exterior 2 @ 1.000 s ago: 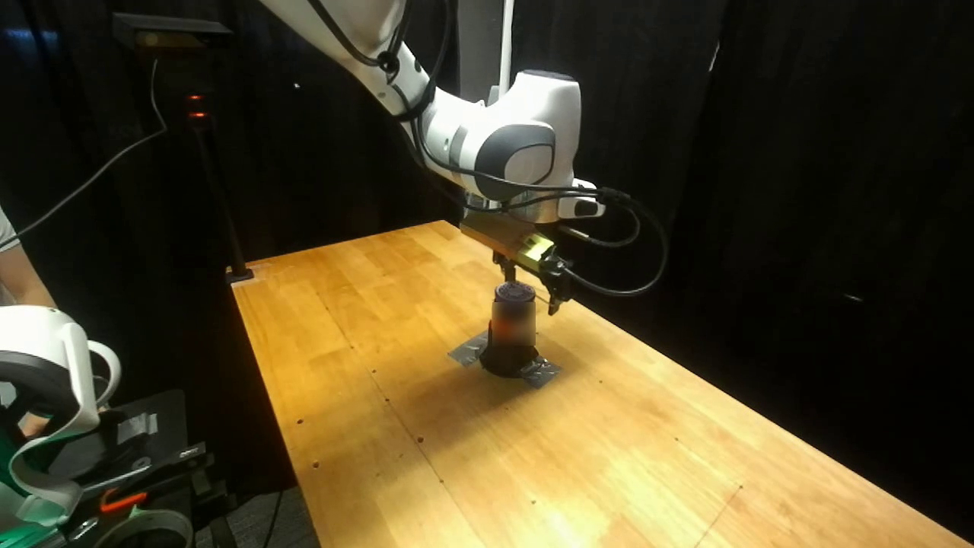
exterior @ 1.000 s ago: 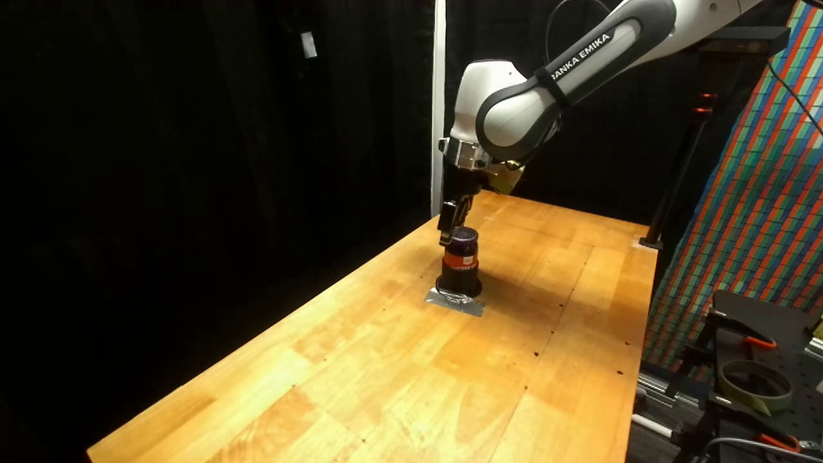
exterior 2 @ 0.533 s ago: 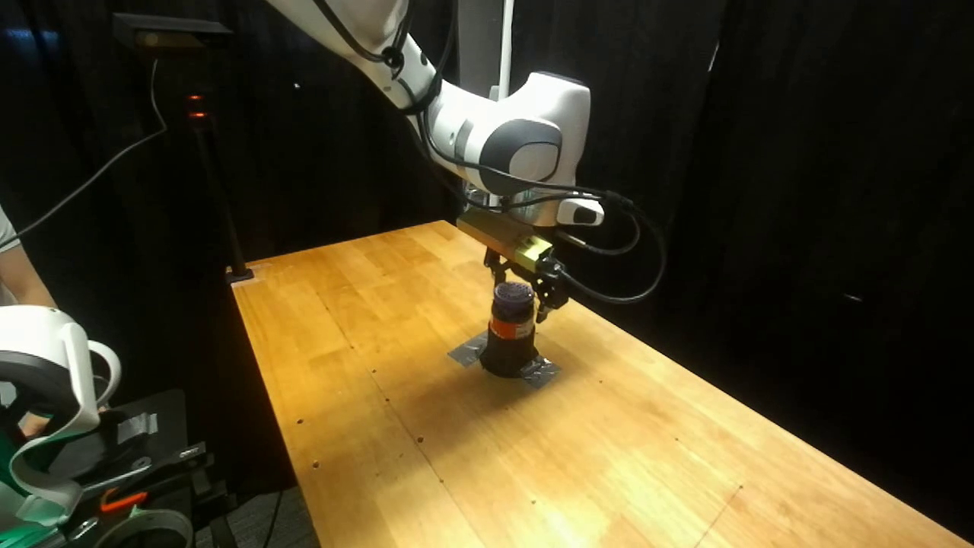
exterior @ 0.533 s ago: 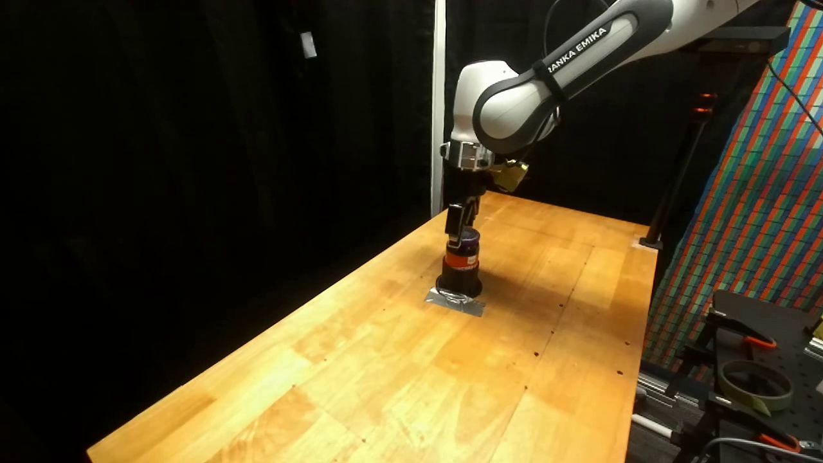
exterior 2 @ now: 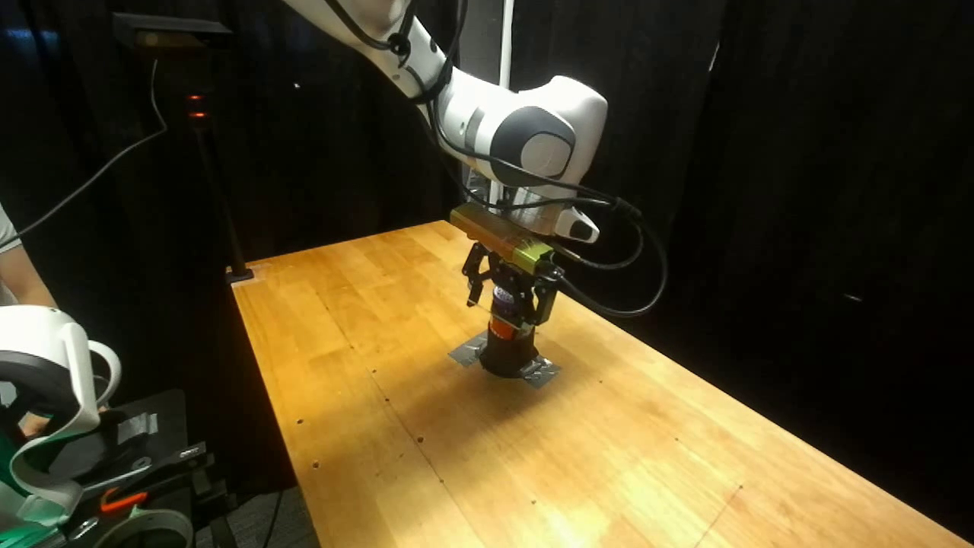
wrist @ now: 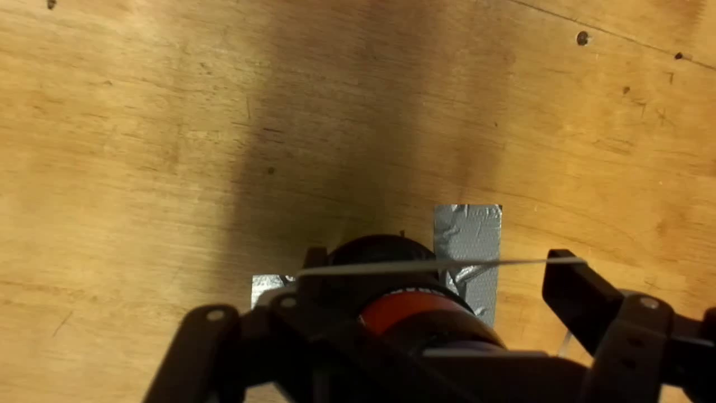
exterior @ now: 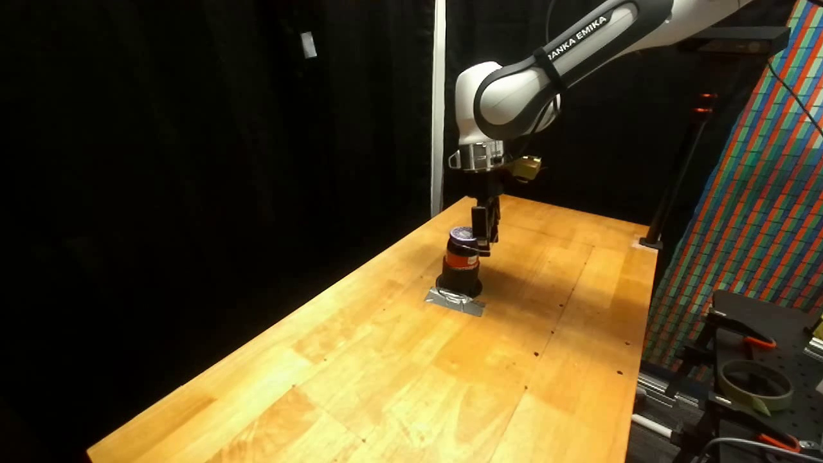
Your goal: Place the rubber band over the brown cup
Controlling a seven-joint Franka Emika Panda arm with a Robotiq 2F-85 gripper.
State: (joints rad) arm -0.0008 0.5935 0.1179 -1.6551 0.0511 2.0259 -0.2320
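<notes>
Wrist view: one rubber band (wrist: 380, 267), pale, was drawn taut across the gripper (wrist: 439, 263), whose fingers (wrist: 579, 302) stood well apart and held it at stretch. One brown cup (wrist: 413, 310), very dark and part orange, was partly hidden by the gripper; whether the rubber band passed around it could not be told. Grey tape (wrist: 470, 238) lay in strips at its base. In an exterior view: one robot arm (exterior: 514, 103), white, reached down over a wooden table (exterior: 411, 373), on which the cup stood upright; the gripper was just beside its upper part, contact unclear. One tape roll (exterior: 777, 402) lay well apart. In an exterior view: one gold-coloured bar (exterior 2: 494, 234) sat above the fingers, which flanked the cup's top; the rubber band crossed before the cup as a thin line.
</notes>
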